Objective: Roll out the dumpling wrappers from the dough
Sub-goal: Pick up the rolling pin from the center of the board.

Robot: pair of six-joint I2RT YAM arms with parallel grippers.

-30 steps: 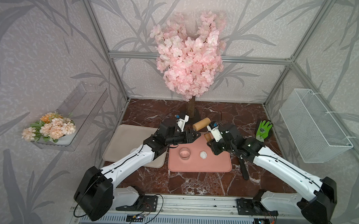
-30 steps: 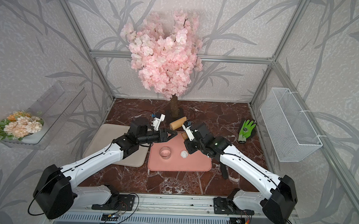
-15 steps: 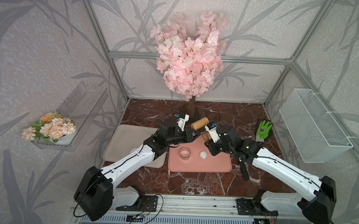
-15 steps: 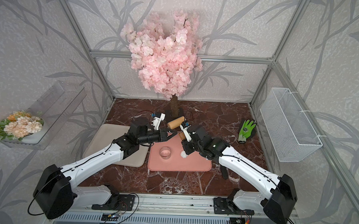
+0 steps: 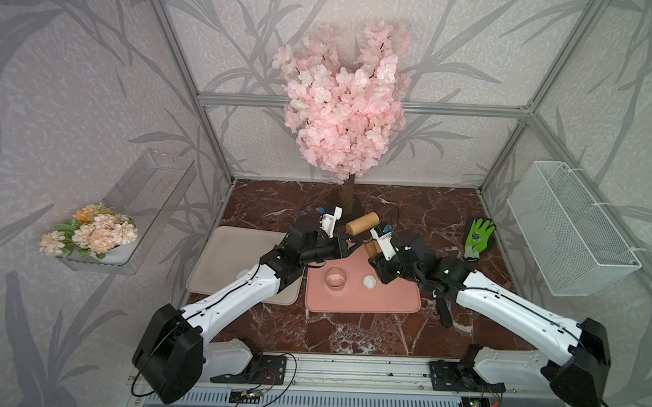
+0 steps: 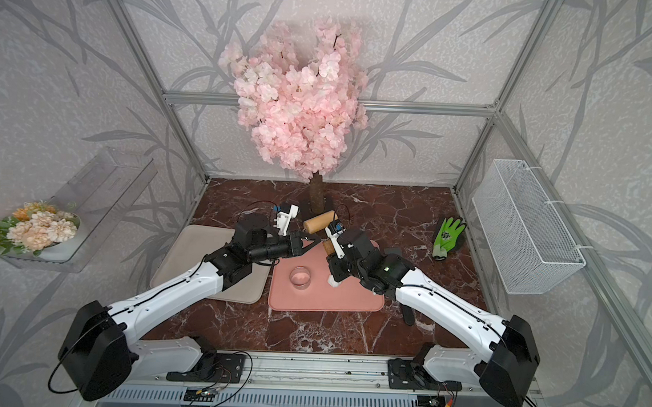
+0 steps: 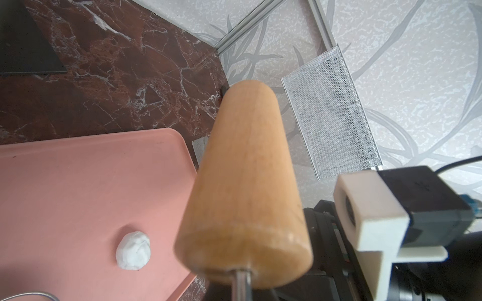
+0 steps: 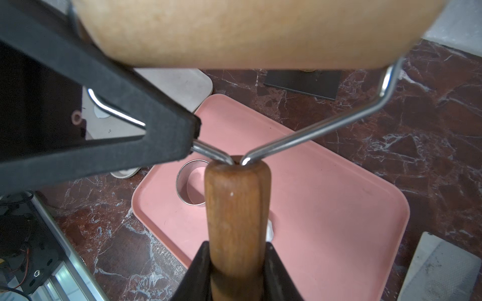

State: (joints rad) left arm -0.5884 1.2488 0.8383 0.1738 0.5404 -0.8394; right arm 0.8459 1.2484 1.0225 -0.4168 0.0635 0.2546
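Note:
The dough [image 5: 369, 280] [image 7: 133, 250] is a small white lump on the pink tray [image 5: 388, 301] [image 8: 326, 208], beside the clear ring cutter [image 5: 335, 278] [image 8: 191, 186]. The rolling pin [image 5: 362, 223] [image 7: 247, 169] hangs tilted over the tray's far edge, held by both grippers. My right gripper [image 5: 376, 254] [image 8: 236, 250] is shut on its dark wooden handle [image 8: 236, 208]. My left gripper [image 5: 353, 245] [image 8: 186, 146] is shut on the metal wire of its frame. A dumpling wrapper is partly in view on the beige tray, by my left arm.
A beige tray [image 5: 231, 260] lies left of the pink one, partly under my left arm. The blossom tree's trunk [image 5: 346, 197] stands just behind the rolling pin. A green glove [image 5: 478, 239] and a black tool [image 5: 444, 311] lie to the right. A wire basket [image 5: 568, 237] hangs on the right wall.
My left gripper's jaws have closed onto the rolling pin's wire frame. The right gripper and the pin have shifted slightly to the left.

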